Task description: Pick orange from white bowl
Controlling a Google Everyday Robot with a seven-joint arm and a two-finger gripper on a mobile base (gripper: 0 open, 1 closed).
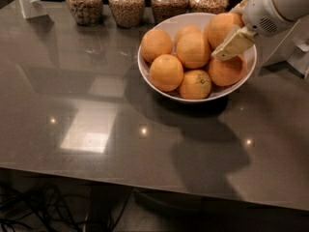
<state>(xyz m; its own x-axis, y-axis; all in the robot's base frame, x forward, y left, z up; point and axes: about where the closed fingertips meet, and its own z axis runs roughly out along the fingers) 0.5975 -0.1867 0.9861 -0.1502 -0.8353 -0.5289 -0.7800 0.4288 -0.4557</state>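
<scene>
a wide, shallow white bowl point(170, 25) sits on the dark grey, glossy surface point(58, 76), toward its back right part. it is heaped with oranges point(193, 50), and seven can be counted. the left orange point(156, 43) lies against the near-left wall, with the front-left orange point(166, 72) just below it. the small front orange point(195, 84) shows its stem end and touches the front rim.

the tool point(231, 43) comes in from the upper right on a white arm point(282, 1) and hangs over the right side of the bowl. its pale cream flat part lies slanted across the front of the upper-right orange point(221, 25), the highest fruit in the heap, and seems to touch it. the tip of that part ends just above the lower-right orange point(227, 71). how wide or narrow the tool stands cannot be told from this view, nor whether it has a hold on any fruit. the upper-right orange sits on its neighbours, inside the rim of the bowl.

behind the bowl, four glass jars of grain point(126, 5) stand in a row along the back edge of the surface, close together. a white stand point(30, 1) is at the far left corner, well apart from the bowl. a bright patch of reflected light point(89, 129) lies on the left half of the surface, and the dark shadow point(203, 163) of the arm falls in front of the bowl. dark cables point(34, 211) lie on the floor under the near left edge.
</scene>
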